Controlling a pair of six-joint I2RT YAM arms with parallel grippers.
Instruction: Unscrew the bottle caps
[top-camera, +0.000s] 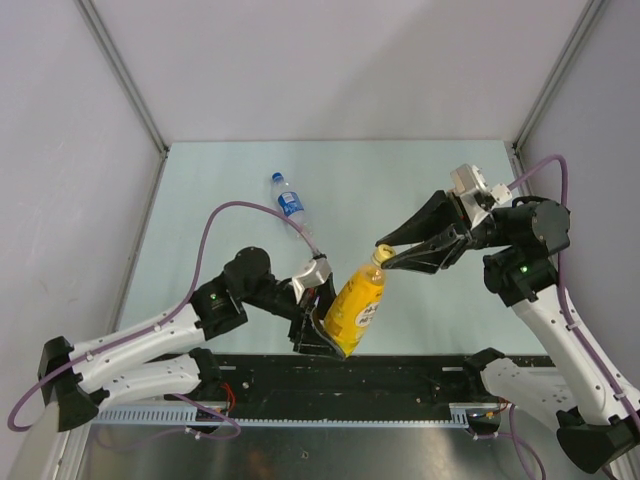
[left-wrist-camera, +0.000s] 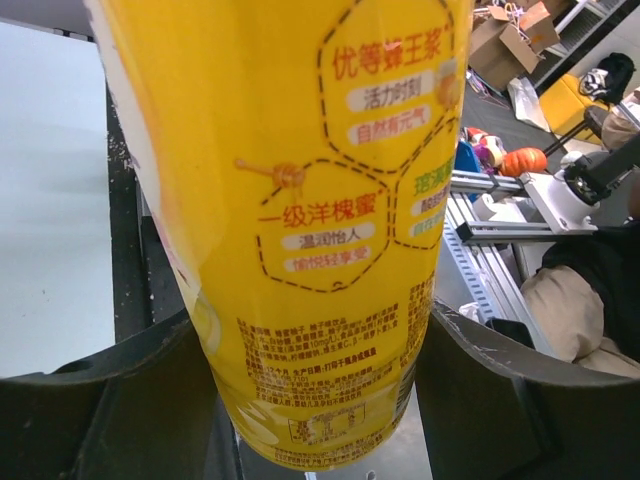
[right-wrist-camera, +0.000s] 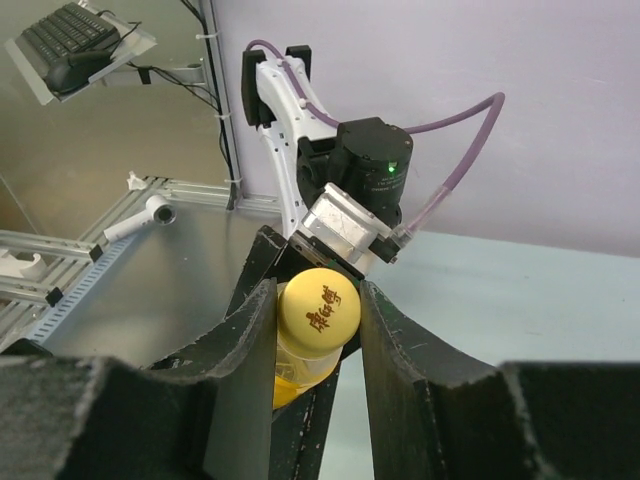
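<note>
Diagonally held yellow bottle (top-camera: 355, 305), cap (right-wrist-camera: 318, 308) far-right: left pincer (top-camera: 325, 325) clamps body, right pincer (top-camera: 382, 254) cap.

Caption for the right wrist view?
Right claw grips the round yellow plastic cap of the yellow plastic bottle, held below by the left claw.

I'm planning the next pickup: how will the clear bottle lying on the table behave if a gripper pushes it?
The clear bottle lies on its side on the table, so it would probably roll if pushed sideways. It looks small and slim, so likely light, though its fill cannot be told. Its smooth plastic may slip in a grip.
</note>
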